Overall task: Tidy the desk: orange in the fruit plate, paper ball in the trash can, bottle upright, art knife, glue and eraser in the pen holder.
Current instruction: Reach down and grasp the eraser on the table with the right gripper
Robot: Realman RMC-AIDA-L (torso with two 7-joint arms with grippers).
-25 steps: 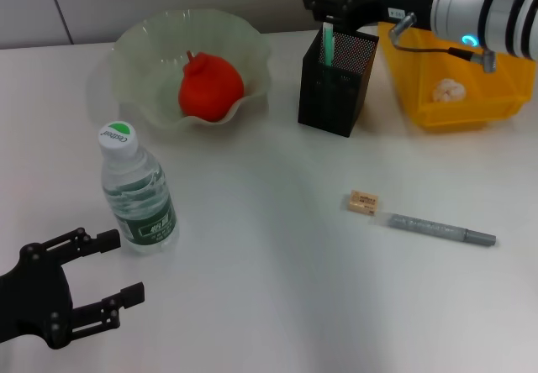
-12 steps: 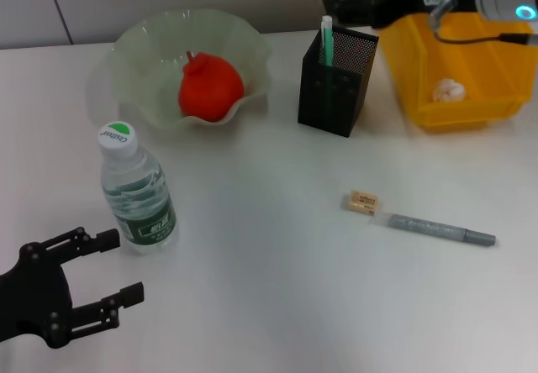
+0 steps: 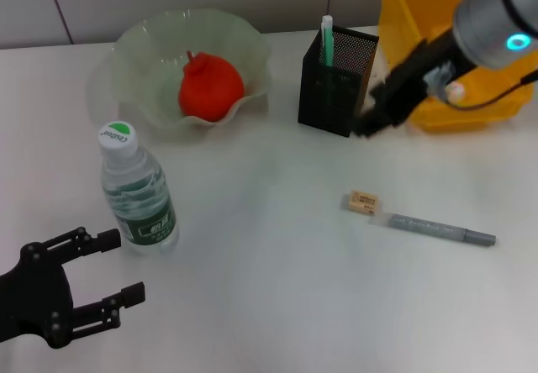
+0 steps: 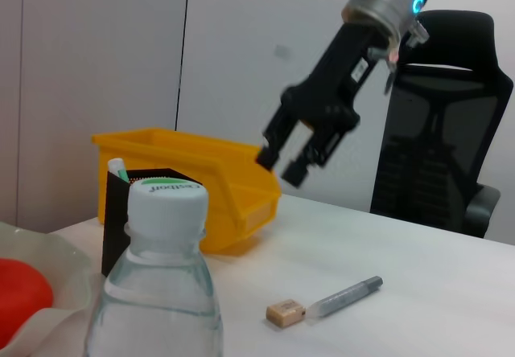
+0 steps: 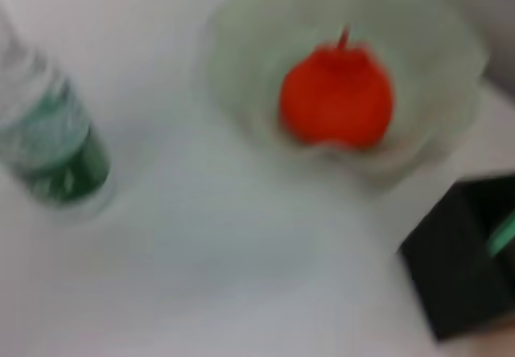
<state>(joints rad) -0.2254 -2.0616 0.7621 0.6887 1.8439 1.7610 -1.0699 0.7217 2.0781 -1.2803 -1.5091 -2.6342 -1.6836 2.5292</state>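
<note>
White desk [image 3: 269, 306] by grey wall panels; orange [image 3: 210, 86] in fruit plate [image 3: 143, 45], eraser [image 3: 363, 202] beside art knife [image 3: 441, 231], both grippers [image 3: 88, 285] [image 4: 290, 160] spread empty; right-wrist view blurred.

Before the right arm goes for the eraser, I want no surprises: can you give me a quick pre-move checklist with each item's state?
1. Eraser lies free on the desk, touching nothing but perhaps the knife tip: ok.
2. Art knife lies right beside the eraser, may get nudged: not ok.
3. Right gripper is open and empty, hanging in the air beside the pen holder: ok.
4. Pen holder is upright, with room beside the glue stick: ok.
5. Bottle is upright and the orange is in the fruit plate: ok.
6. Left gripper is open, parked near the bottle, clear of the path: ok.
</note>
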